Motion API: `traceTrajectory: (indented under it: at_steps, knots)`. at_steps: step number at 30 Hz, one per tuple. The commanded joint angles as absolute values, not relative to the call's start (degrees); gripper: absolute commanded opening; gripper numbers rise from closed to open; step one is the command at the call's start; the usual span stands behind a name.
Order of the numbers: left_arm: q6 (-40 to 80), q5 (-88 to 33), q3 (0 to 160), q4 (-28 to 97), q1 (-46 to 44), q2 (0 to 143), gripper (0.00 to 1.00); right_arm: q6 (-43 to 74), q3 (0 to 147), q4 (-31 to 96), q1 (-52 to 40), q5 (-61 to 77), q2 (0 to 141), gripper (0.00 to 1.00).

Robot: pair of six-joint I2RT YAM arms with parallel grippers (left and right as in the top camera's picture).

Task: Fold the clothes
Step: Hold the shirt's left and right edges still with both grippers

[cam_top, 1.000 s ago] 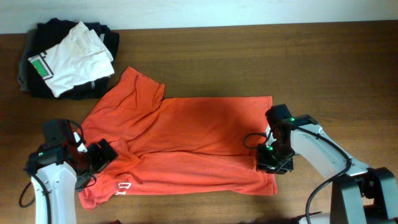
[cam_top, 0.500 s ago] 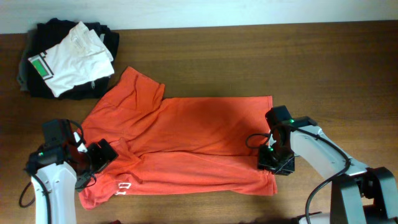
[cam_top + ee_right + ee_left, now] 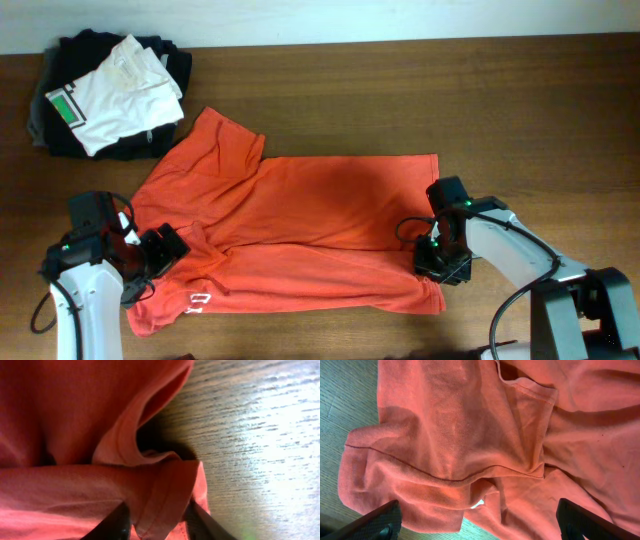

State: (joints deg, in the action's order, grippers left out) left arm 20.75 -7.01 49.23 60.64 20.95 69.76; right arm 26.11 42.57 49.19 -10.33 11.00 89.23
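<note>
The red-orange T-shirt (image 3: 300,230) lies spread on the wooden table (image 3: 420,90), partly folded, with white lettering near its front left corner (image 3: 197,300). My left gripper (image 3: 160,250) is wide open over the bunched left sleeve area; in the left wrist view (image 3: 477,520) the fingers stand either side of the folds (image 3: 470,425), and a bit of white label (image 3: 477,505) shows. My right gripper (image 3: 440,262) is at the shirt's front right corner. In the right wrist view (image 3: 159,522) its fingers are closing on the doubled hem (image 3: 160,490).
A white garment with a green patch (image 3: 115,90) lies on black folded garments (image 3: 85,45) at the back left corner. Bare table lies right of the shirt (image 3: 260,435) and behind it.
My right gripper has shifted slightly toward the front left at the shirt's corner. The left arm and the shirt look unchanged.
</note>
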Motion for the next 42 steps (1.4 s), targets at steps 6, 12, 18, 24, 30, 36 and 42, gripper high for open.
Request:
traceTrajectory:
  at_steps: [6, 12, 18, 24, 30, 36, 42]
  knots:
    - [20.7, -6.6, 49.6, 60.7, 20.8, 69.5, 0.98, 26.7, 45.8, 53.5, -10.9, 9.3, 88.5, 0.30]
    - [20.7, -6.6, 49.6, 60.7, 20.8, 69.5, 0.98, 26.7, 47.1, 56.4, -10.9, 7.0, 88.5, 0.35]
    - [20.7, -6.6, 49.6, 60.7, 20.8, 69.5, 0.98, 26.7, 46.2, 55.0, -10.9, 8.8, 88.5, 0.27]
    - [20.7, -6.6, 49.6, 60.7, 20.8, 69.5, 0.98, 26.7, 45.3, 53.1, -10.9, 9.2, 88.5, 0.09]
    - [20.7, -6.6, 49.6, 60.7, 20.8, 69.5, 0.98, 26.7, 45.5, 52.3, -10.7, 9.9, 88.5, 0.04]
    - [20.7, -6.6, 49.6, 60.7, 20.8, 69.5, 0.98, 25.6, 52.8, 56.5, -6.9, 10.0, 88.5, 0.04]
    - [20.7, -6.9, 49.6, 60.5, 20.8, 69.5, 0.99, 24.1, 58.6, 57.2, -3.3, 9.9, 88.5, 0.04]
